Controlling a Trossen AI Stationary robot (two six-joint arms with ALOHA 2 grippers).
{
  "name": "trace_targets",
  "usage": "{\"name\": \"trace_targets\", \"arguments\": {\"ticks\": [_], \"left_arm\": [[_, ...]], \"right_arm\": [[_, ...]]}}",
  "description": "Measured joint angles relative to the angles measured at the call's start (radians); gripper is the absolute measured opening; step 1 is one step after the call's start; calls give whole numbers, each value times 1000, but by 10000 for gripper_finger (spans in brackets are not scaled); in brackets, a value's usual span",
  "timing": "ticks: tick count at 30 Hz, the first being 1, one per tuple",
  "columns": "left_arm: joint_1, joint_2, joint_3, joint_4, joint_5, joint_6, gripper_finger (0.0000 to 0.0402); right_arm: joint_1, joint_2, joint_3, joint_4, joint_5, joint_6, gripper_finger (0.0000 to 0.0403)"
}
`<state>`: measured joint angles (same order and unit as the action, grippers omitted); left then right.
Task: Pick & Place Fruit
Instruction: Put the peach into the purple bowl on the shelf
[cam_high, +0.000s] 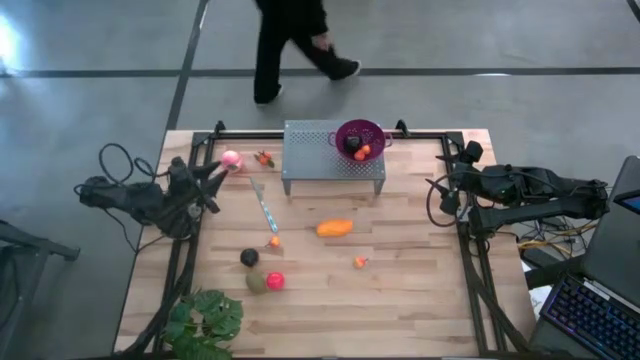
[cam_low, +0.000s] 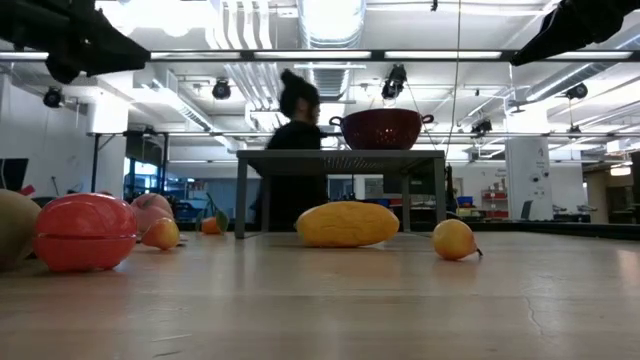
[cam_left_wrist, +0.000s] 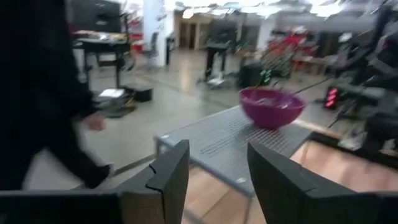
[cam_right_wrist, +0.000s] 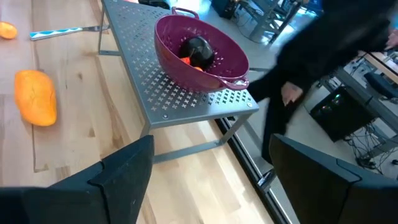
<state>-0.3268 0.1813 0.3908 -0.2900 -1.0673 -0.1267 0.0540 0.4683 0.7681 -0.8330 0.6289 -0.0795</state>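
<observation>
Fruit lies scattered on the wooden table: a pink ball (cam_high: 232, 159), an elongated orange piece (cam_high: 335, 228), a dark ball (cam_high: 249, 258), an olive-green piece (cam_high: 256, 282), a red ball (cam_high: 275, 281) and tiny orange bits (cam_high: 360, 262). A purple perforated bowl (cam_high: 359, 138) stands on a grey perforated stand (cam_high: 320, 160) and holds a dark ball (cam_right_wrist: 198, 50) and orange-red bits. My left gripper (cam_high: 218, 176) is open and empty at the table's left edge, near the pink ball. My right gripper (cam_high: 438, 188) is open and empty at the right edge.
A blue-handled utensil (cam_high: 265, 205) lies left of centre. A leafy green plant (cam_high: 205, 320) sits at the near left corner. A person in dark clothes (cam_high: 290, 40) walks past beyond the far edge. A laptop (cam_high: 600, 300) stands off the table's right side.
</observation>
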Motion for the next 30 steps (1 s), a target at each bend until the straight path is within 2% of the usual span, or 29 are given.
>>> {"name": "trace_targets", "arguments": {"ticks": [3, 9, 17, 21, 24, 28, 30], "left_arm": [[6, 65, 56, -74, -14, -45, 169], [43, 207, 140, -120, -35, -61, 181], [169, 343, 261, -213, -46, -187, 268], [272, 412, 314, -283, 43, -276, 292], [351, 478, 322, -288, 122, -320, 291], [461, 569, 332, -289, 155, -348, 286], [520, 608, 345, -300, 225, -370, 285]], "right_arm": [[0, 0, 0, 0, 0, -1, 327], [0, 0, 0, 0, 0, 0, 347], [0, 0, 0, 0, 0, -1, 362], [0, 0, 0, 0, 0, -1, 355], [0, 0, 0, 0, 0, -2, 347], [0, 0, 0, 0, 0, -1, 334], [0, 0, 0, 0, 0, -1, 329]]}}
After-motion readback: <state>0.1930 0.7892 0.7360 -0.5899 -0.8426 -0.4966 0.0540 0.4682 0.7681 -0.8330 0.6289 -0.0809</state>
